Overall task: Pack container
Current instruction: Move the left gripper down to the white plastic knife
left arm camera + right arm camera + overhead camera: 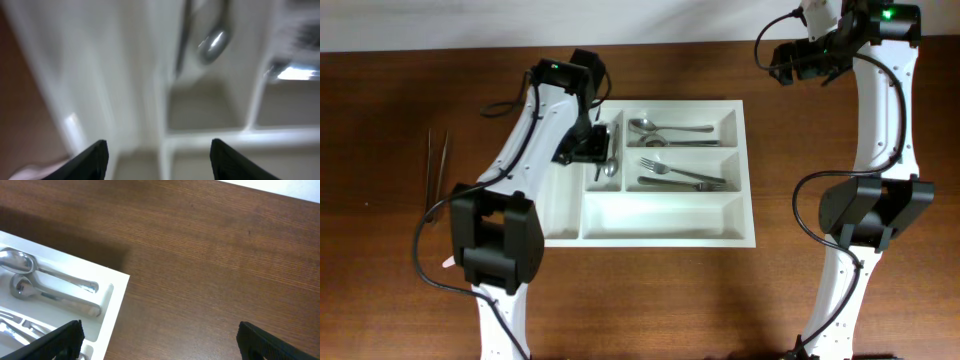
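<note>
The container is a large white cutlery tray in the middle of the table. Its top long compartment holds spoons and the middle one holds forks. A small spoon lies in a narrow upright compartment. My left gripper is open and empty, low over the upright compartments. In the blurred left wrist view its fingers straddle a tray divider, with the small spoon ahead. My right gripper is open and empty, raised beyond the tray's far right corner. The right wrist view shows that tray corner and the spoons.
A pair of thin metal sticks lies on the brown wooden table left of the tray. A small pinkish item peeks out beside the left arm's base. The tray's bottom long compartment holds nothing.
</note>
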Controlling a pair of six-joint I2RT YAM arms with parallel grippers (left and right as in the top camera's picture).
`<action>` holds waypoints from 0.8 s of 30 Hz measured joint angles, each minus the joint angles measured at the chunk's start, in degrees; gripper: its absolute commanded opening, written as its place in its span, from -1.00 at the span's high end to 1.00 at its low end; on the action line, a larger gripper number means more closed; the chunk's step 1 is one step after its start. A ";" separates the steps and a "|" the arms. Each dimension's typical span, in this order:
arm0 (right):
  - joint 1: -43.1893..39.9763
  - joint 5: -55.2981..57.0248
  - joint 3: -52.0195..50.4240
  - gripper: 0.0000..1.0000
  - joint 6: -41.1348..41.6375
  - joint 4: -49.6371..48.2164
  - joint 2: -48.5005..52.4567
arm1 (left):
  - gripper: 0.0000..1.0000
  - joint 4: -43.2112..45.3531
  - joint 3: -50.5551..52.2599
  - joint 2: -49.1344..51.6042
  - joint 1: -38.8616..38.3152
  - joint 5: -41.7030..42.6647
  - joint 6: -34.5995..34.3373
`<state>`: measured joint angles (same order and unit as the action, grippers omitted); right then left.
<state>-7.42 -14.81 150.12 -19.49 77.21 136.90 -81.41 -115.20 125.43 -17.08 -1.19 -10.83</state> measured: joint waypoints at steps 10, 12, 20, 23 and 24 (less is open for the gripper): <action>0.00 0.00 0.00 -0.98 0.00 -0.02 -0.02 | -0.46 -8.72 0.00 -15.89 3.37 -6.21 1.62; 0.00 0.00 0.00 -0.98 0.00 -0.02 0.00 | -0.46 -10.49 0.00 -19.58 4.37 -6.49 1.53; 0.00 0.00 0.00 -0.98 0.02 -0.02 -0.02 | -0.46 -12.26 5.62 -28.41 7.65 -7.82 1.36; 0.00 0.02 0.00 -0.98 0.02 -0.02 0.00 | -0.47 -10.56 12.68 -31.17 9.27 -8.98 1.33; 0.00 0.00 0.00 -0.98 0.00 -0.02 0.00 | -0.47 -9.09 15.76 -32.26 10.01 -9.20 1.31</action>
<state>-7.42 -14.81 150.12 -19.49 77.19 136.90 -90.50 -99.44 93.17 -7.07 -10.39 -9.52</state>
